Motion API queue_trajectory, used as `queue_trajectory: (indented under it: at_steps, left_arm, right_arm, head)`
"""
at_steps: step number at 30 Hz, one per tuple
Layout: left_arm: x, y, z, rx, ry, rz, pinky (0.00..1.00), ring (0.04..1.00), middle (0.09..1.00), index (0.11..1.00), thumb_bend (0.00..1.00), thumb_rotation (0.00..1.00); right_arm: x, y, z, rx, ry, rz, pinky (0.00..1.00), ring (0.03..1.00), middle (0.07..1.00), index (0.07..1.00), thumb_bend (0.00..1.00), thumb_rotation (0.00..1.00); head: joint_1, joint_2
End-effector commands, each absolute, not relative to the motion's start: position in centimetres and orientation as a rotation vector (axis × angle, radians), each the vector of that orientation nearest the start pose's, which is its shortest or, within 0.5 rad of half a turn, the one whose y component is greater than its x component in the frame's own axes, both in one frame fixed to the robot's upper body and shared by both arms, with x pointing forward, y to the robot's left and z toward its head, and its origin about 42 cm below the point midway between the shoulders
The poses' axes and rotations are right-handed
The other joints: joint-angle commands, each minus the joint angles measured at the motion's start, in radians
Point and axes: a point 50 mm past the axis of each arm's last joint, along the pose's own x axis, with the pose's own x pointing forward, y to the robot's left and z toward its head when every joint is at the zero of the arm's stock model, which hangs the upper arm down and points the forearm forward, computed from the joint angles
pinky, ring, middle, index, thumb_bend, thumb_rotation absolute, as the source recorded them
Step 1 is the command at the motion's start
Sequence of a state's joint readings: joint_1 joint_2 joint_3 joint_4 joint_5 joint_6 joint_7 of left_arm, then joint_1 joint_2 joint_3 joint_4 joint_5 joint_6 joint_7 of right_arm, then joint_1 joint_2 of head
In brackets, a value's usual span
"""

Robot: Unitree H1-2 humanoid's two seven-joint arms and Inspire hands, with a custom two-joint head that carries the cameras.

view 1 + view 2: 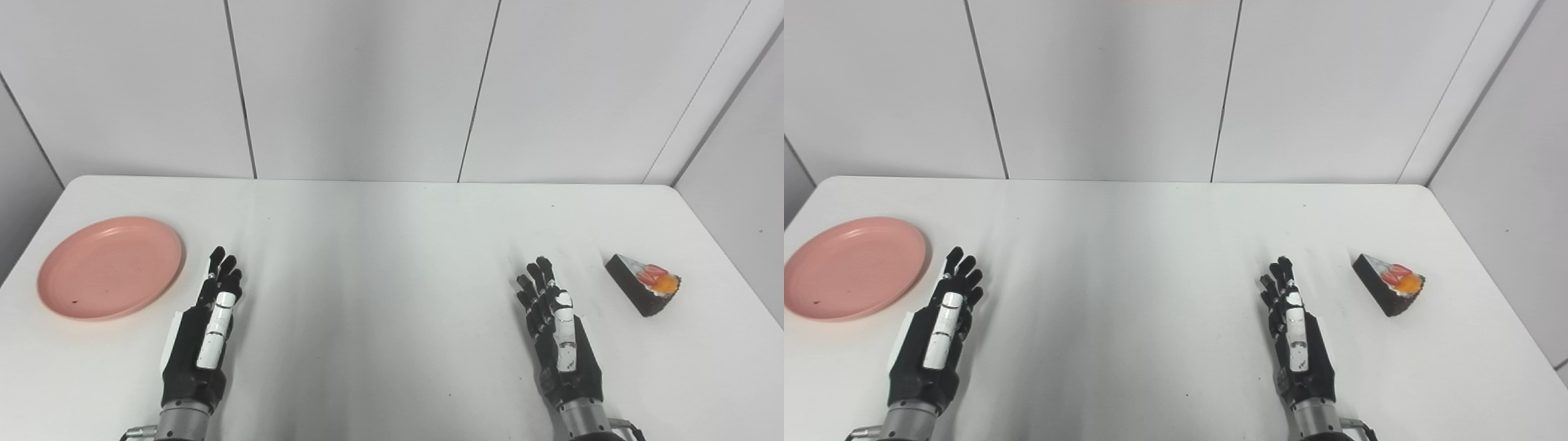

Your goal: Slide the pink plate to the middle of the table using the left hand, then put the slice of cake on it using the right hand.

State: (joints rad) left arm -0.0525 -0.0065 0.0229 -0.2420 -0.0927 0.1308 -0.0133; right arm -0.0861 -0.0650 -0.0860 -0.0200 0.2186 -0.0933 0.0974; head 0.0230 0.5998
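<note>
A pink plate (110, 266) lies flat and empty on the white table (380, 245) at the far left. A dark slice of cake (644, 283) with a red and orange topping sits on the table at the right. My left hand (205, 334) hovers just right of the plate, apart from it, fingers stretched out and holding nothing. My right hand (557, 331) hovers left of the cake, apart from it, fingers stretched out and empty. Both hands also show in the right eye view, the left hand (937, 334) and the right hand (1295, 337).
White wall panels (367, 86) rise behind the table's far edge. The table's right edge runs close behind the cake, and the plate lies near the left edge.
</note>
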Motion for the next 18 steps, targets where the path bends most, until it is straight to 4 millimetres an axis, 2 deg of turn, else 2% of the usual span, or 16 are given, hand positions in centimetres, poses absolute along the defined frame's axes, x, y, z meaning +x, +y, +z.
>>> queue_trajectory:
  at_steps: [1,6,12,18]
  left_arm:
    - [29.73,20.92,18.53,-0.084,-0.243,-0.036,1.00,0.993,1.000,1.000,0.72,0.85]
    - [29.77,20.86,18.51,-0.093,-0.242,-0.037,1.00,0.995,1.000,1.000,0.72,0.84]
    - [29.77,20.69,18.32,-0.104,-0.261,-0.070,1.00,0.989,1.000,1.000,0.84,0.85]
    - [29.87,20.63,17.94,-0.102,-0.258,-0.072,1.00,1.000,1.000,1.000,0.84,0.86]
  right_arm:
    - [31.19,-24.36,15.09,0.139,-0.277,0.046,0.99,0.964,0.985,1.000,0.83,0.99]
    - [31.26,-24.38,15.10,0.142,-0.276,0.048,1.00,0.967,0.987,1.000,0.84,0.98]
    - [31.19,-24.27,15.33,0.157,-0.277,0.044,0.98,0.955,0.964,0.968,0.84,0.95]
    - [31.22,-24.32,14.96,0.157,-0.272,0.044,0.97,0.945,0.947,0.954,0.85,0.94]
  head:
    - [0.002,0.000]
    - [0.005,-0.003]
    - [0.006,-0.006]
    - [0.017,-0.030]
